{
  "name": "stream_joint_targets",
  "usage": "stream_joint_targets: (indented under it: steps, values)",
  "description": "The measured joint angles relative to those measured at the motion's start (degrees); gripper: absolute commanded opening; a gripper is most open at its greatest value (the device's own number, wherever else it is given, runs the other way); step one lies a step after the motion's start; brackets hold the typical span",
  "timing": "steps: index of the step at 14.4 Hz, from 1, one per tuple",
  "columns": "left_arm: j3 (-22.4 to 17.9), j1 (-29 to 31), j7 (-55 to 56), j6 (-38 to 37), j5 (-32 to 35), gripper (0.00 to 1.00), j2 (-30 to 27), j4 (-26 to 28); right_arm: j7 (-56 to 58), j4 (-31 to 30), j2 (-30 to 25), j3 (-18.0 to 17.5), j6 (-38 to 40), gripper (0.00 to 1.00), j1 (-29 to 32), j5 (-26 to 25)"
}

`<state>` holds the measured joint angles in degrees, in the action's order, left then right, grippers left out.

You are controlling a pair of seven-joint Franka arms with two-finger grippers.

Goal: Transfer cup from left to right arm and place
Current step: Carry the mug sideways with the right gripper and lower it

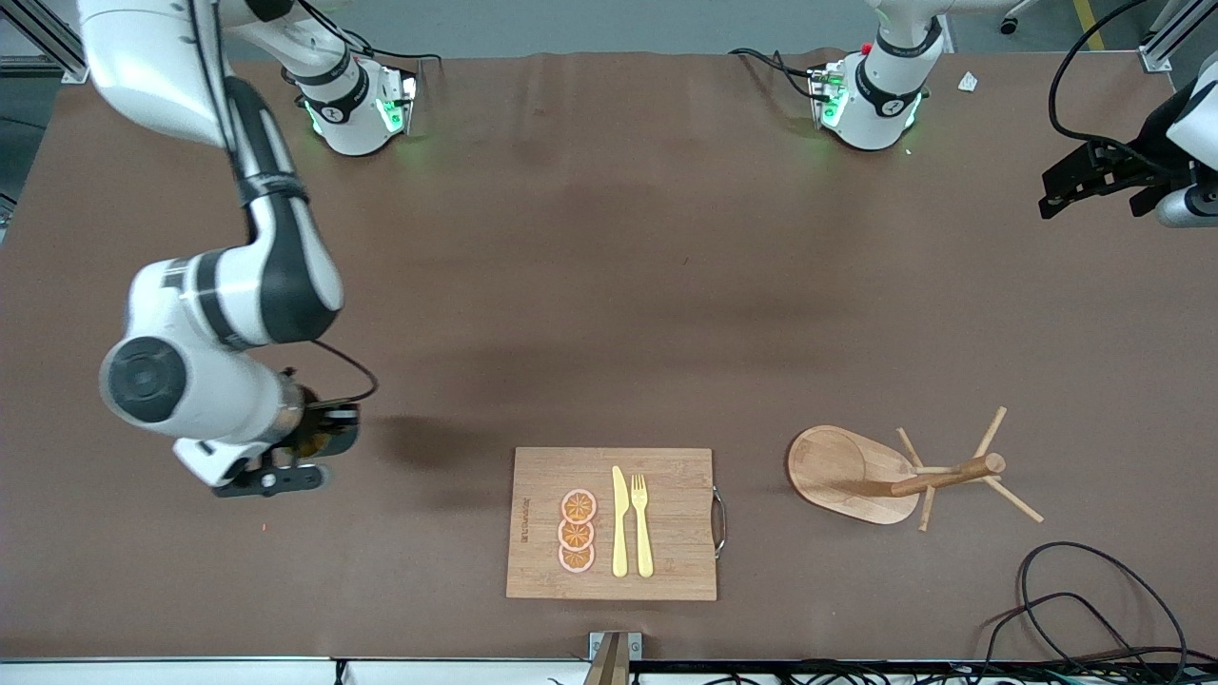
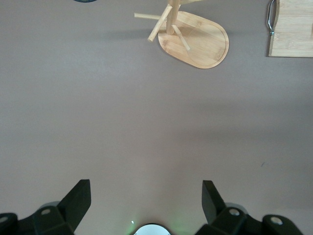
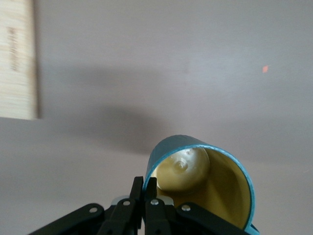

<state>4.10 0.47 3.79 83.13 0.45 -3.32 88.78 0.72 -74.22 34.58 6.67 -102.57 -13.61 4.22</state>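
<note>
The cup (image 3: 215,183), teal outside and yellowish inside, hangs from my right gripper (image 3: 145,183), whose fingers are shut on its rim wall, one inside and one outside. In the front view the cup (image 1: 310,430) is mostly hidden under the right gripper (image 1: 331,430), which hovers over the bare table toward the right arm's end, beside the cutting board. My left gripper (image 1: 1051,196) waits over the left arm's end of the table. Its fingers (image 2: 78,196) stand wide open with nothing between them.
A bamboo cutting board (image 1: 671,561) near the front edge carries orange slices (image 1: 577,530), a yellow knife (image 1: 619,523) and a fork (image 1: 642,523). A wooden mug tree (image 1: 937,471) stands toward the left arm's end. Cables (image 1: 1094,599) lie at that front corner.
</note>
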Motion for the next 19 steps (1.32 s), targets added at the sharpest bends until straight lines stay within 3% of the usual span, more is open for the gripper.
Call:
stream_joint_targets:
  steps: [3,7,13,14,15,16,17,18,19]
  values:
    - [0.14,-0.11,0.00,0.00,0.00,1.00,0.00,0.00,10.34,-2.52,-0.02,-0.07,-1.24,0.01,6.10,0.27]
    - [0.22,-0.17,0.00,0.00,0.00,1.00,0.00,-0.11,21.61,-9.95,-0.16,-0.12,-10.82,0.01,11.50,0.39]
    - [0.17,-0.14,0.00,0.00,0.01,1.00,0.00,-0.16,25.95,-21.06,-0.20,-0.35,-24.27,0.05,14.13,0.40]
    - [0.16,-0.12,0.00,0.00,0.01,1.00,0.00,-0.16,25.95,-21.81,-0.32,-0.52,-25.06,0.12,14.12,0.39]
    - [0.14,-0.07,0.00,0.00,0.01,1.00,0.00,-0.15,25.95,-22.15,-0.70,-0.58,-25.11,0.30,14.09,0.40]
    - [0.10,-0.03,0.00,0.00,0.01,1.00,0.00,-0.16,25.95,-22.57,-1.05,-0.62,-25.09,0.50,14.09,0.40]
    - [0.06,-0.01,-0.01,0.00,0.02,1.00,0.00,-0.15,25.94,-22.81,-1.25,-0.65,-25.06,0.79,14.09,0.40]
    - [0.05,0.00,-0.02,0.00,0.03,1.00,0.00,-0.15,25.93,-22.84,-1.34,-0.68,-25.05,1.00,14.09,0.40]
    - [0.07,-0.01,-0.02,0.00,0.03,1.00,0.00,-0.15,25.93,-22.79,-1.45,-0.69,-25.08,1.00,14.09,0.40]
